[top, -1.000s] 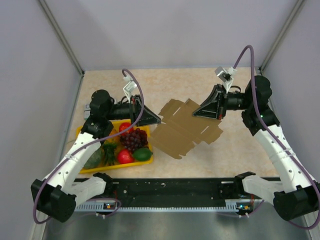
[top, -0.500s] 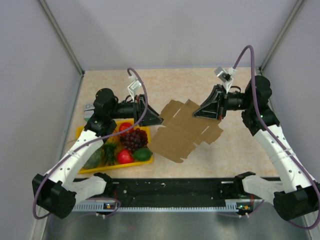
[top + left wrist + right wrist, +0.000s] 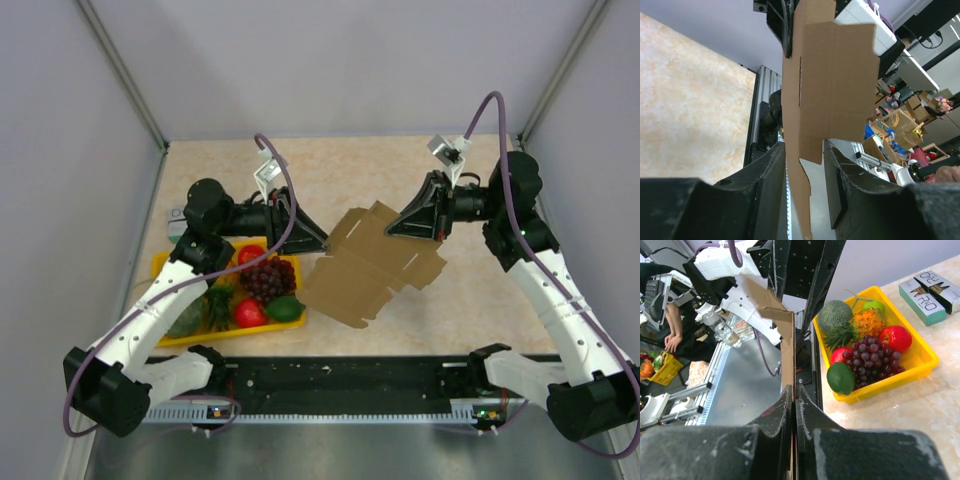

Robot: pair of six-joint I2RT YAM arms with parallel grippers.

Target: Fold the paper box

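Brown box (image 3: 372, 262) pinched tight by the right gripper (image 3: 391, 232); left gripper (image 3: 322, 243) stands part-open around its left edge.

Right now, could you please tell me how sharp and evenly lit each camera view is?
Top external: even, soft light, no glare, the paper box sharp. Left wrist: left fingers dark and blurred, the cardboard crisp. Right wrist: right fingers blurred, yellow tray sharp and bright.
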